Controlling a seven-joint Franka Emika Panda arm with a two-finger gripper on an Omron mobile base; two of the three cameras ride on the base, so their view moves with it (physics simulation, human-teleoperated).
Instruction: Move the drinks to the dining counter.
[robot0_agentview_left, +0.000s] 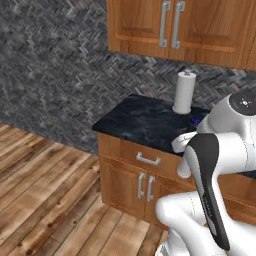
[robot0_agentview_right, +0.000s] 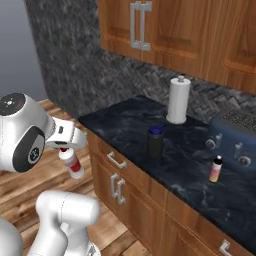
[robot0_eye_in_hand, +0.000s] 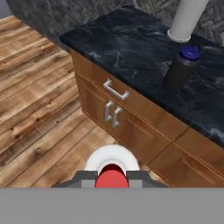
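One drink, the white bottle with the red cap (robot0_agentview_right: 71, 163), is clamped in the tool (robot0_agentview_right: 64, 145) and held clear over the floor for carrying. Two others, the black bottle (robot0_agentview_right: 155, 142) and pink bottle (robot0_agentview_right: 216, 169), are left on the counter (robot0_agentview_right: 125, 120).

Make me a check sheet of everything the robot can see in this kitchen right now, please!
Surface: dark marbled countertop over wooden cabinets.
Job's things: black bottle with blue cap and tiny pink-and-white bottle stand on the countertop; white bottle with red cap is held out over the floor.
Clutter: paper towel roll, blue toaster.
Grippers: gripper shut on the white bottle.
Cables: nothing seen.
Surroundings: wood floor, herringbone grey wall, upper cabinets.
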